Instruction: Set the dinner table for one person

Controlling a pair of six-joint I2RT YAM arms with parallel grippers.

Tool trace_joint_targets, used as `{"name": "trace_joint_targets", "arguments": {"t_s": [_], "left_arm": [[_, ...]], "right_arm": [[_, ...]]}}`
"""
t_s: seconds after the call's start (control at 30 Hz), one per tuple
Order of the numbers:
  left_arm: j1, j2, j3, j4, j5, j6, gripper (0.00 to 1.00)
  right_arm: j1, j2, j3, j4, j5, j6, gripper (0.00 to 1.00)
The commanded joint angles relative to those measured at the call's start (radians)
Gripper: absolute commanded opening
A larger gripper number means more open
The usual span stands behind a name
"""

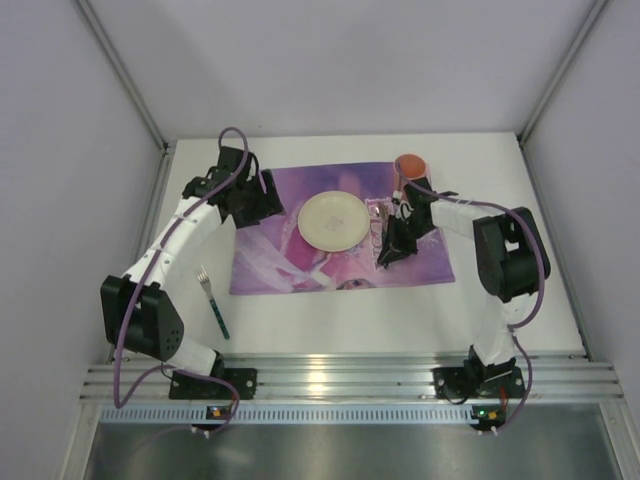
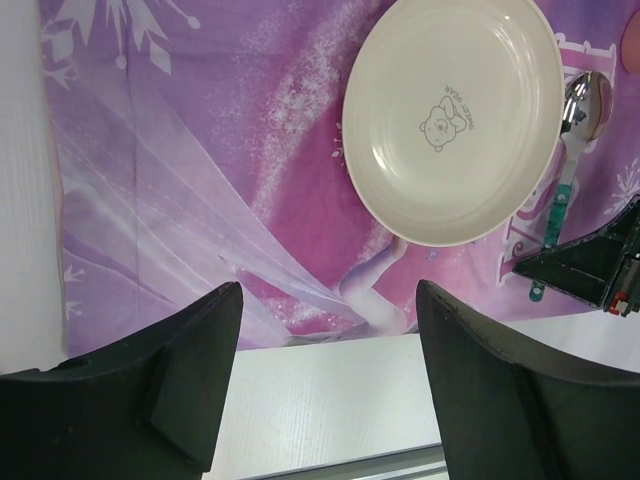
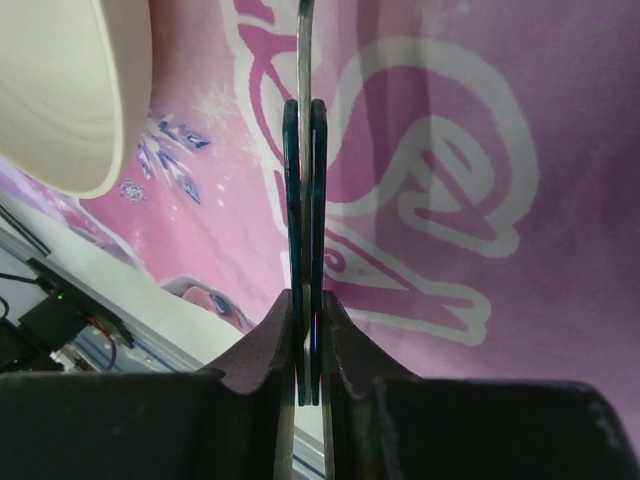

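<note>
A cream plate (image 1: 333,220) sits mid-way on the purple placemat (image 1: 290,270), which lies on the white dinner table (image 1: 400,320). A spoon (image 1: 380,222) with a teal handle lies along the plate's right side. My right gripper (image 1: 387,255) is shut on the handle's near end; the right wrist view shows the fingers (image 3: 270,340) clamped on the teal handle (image 3: 305,200), low over the mat. My left gripper (image 1: 255,200) is open and empty above the mat's far-left edge, with its fingers (image 2: 190,380) wide apart. The plate (image 2: 455,120) and spoon (image 2: 575,110) show beyond them.
A fork (image 1: 212,300) with a teal handle lies on the bare table left of the mat, near the left arm. An orange cup (image 1: 410,165) stands at the mat's far right corner. Silver rails (image 1: 340,375) edge the near side.
</note>
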Motion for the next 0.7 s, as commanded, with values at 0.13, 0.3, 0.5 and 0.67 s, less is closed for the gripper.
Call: {"name": "trace_joint_targets", "arguments": {"t_s": [0.13,0.3,0.5,0.67], "left_arm": [[0.012,-0.023,-0.006,0.004,-0.037,0.017,0.76],[0.052,-0.032,-0.05,-0.016,-0.041,0.04,0.76],[0.125,-0.086,-0.127,-0.039,-0.047,0.08,0.76],[0.211,-0.131,-0.199,-0.099,-0.099,0.09,0.76]], "right_arm": [[-0.004,-0.013,0.001,-0.029,0.096,-0.02,0.21],[-0.004,-0.039,0.001,-0.069,0.142,-0.023,0.28],[-0.004,-0.082,0.005,-0.111,0.19,-0.017,0.33],[-0.001,-0.123,0.031,-0.169,0.24,-0.014,0.33]]}}
